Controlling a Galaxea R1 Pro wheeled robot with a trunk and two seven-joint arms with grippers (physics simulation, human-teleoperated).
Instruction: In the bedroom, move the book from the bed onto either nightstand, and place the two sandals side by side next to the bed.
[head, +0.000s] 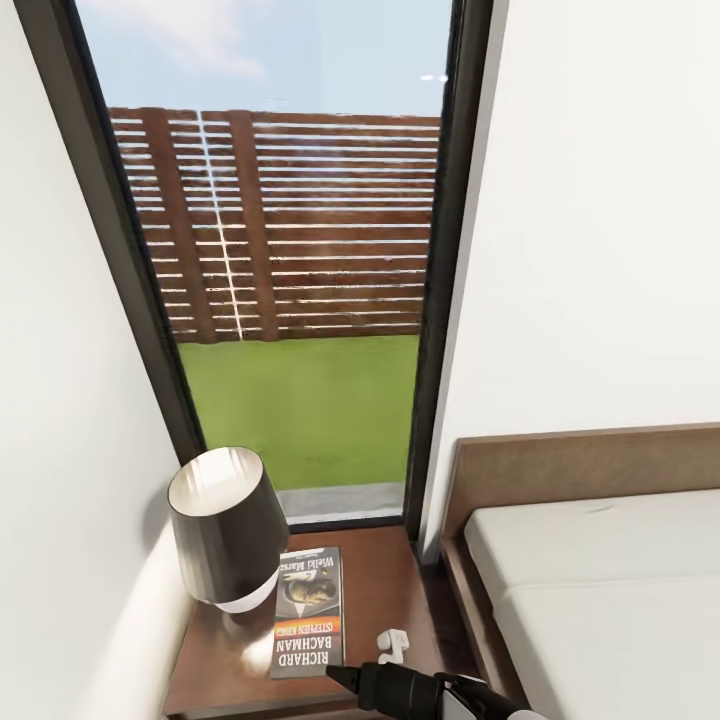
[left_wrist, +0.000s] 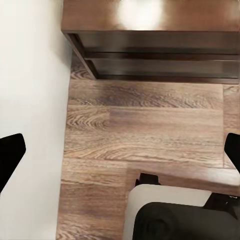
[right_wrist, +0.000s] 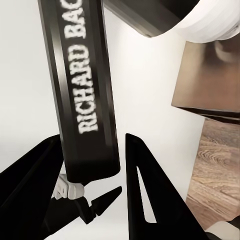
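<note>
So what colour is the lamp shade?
The lamp shade is dark grey outside, pale inside; head view shows it best.

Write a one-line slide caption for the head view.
Book held in the right gripper above the nightstand beside a dark lamp, window behind, bed alongside.

The book (head: 309, 612) held in the right gripper reads "RICHARD BACHMAN" in big white letters, with "(STEPHEN KING)" on its orange band; the title line above the photo reads "Wielki Marsz". In the right wrist view, "RICHARD BAC" shows on the book (right_wrist: 85, 90).
</note>
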